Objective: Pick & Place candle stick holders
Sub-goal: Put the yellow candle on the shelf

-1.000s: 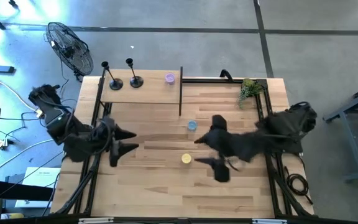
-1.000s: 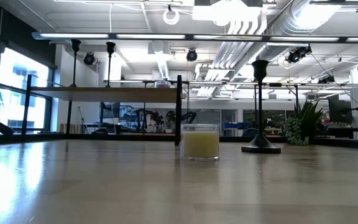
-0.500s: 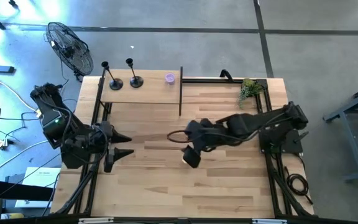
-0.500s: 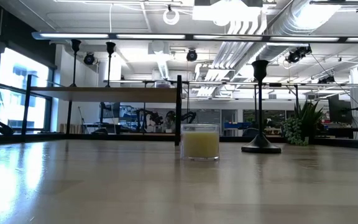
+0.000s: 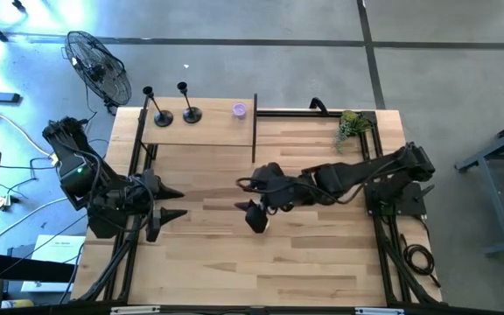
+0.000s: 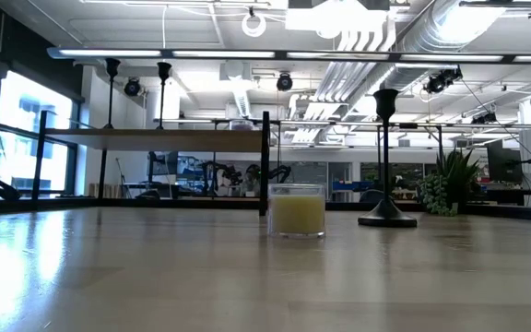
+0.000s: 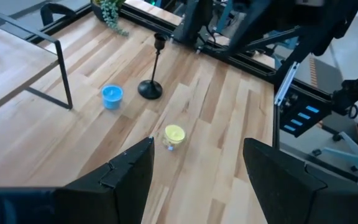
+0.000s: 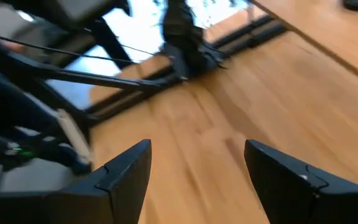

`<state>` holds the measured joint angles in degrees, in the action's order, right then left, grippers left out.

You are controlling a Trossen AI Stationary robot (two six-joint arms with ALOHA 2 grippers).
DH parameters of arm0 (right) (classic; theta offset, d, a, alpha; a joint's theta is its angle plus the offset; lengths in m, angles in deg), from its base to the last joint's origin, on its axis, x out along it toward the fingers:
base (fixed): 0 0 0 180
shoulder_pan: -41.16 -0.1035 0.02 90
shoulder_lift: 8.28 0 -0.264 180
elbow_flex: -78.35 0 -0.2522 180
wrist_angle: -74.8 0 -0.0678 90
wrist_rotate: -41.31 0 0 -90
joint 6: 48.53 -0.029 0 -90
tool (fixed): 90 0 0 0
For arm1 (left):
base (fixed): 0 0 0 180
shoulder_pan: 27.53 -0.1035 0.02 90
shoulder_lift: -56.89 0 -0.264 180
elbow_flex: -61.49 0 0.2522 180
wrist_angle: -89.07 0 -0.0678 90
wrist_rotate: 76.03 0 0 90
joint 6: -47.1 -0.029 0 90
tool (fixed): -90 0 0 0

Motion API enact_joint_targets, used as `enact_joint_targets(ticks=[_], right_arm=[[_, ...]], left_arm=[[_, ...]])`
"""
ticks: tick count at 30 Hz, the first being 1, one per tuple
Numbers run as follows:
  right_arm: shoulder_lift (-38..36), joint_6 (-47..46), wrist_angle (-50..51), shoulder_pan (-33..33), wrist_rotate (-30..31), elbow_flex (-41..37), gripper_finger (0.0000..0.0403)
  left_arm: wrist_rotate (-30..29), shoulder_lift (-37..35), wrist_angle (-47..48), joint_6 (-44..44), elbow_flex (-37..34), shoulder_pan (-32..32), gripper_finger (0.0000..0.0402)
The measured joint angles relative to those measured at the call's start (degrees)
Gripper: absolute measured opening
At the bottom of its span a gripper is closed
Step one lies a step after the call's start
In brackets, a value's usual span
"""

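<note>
Right gripper (image 8: pixel 194 171) is over bare wooden table (image 8: pixel 229 143), its two dark fingers (image 8: pixel 120 177) standing apart with nothing between them. Beyond them sits the left arm (image 8: pixel 182 37) at the table's edge, by the black frame rail (image 8: pixel 135 84) that runs along it. The view is blurred, so finer detail can't be told.

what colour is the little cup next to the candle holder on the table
Blue cup, beside the black candle holder; clearest in the left wrist view.

two candle stick holders (image 5: pixel 162 116) (image 5: pixel 190 113) stand side by side on the raised shelf (image 5: pixel 208 131) at the table's (image 5: pixel 322 271) far left; a third holder (image 7: pixel 151 88) stands mid-table, between two small cups (image 7: pixel 112 96) (image 7: pixel 174 135).
</note>
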<state>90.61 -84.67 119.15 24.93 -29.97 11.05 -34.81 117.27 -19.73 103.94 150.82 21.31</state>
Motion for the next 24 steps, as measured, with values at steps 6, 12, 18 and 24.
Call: enact_joint_targets(ticks=[6,12,18,24], right_arm=[[0.0,1.5,-4.8,0.0,-9.4,0.0,0.0252],[0.0,1.7,-6.0,0.1,-13.1,0.0,0.0253],[0.0,4.7,-6.0,-0.7,-13.1,0.0,0.0287],[0.0,6.8,-6.2,-2.0,-13.2,0.0,0.0351]], left_arm=[[0.1,0.0,0.1,0.0,0.0,0.0,0.0243],[0.1,0.0,0.2,-0.9,0.0,0.0,0.0243],[0.1,0.0,0.2,-1.1,0.0,0.0,0.0243],[0.1,0.0,0.2,-1.1,0.0,0.0,0.0243]])
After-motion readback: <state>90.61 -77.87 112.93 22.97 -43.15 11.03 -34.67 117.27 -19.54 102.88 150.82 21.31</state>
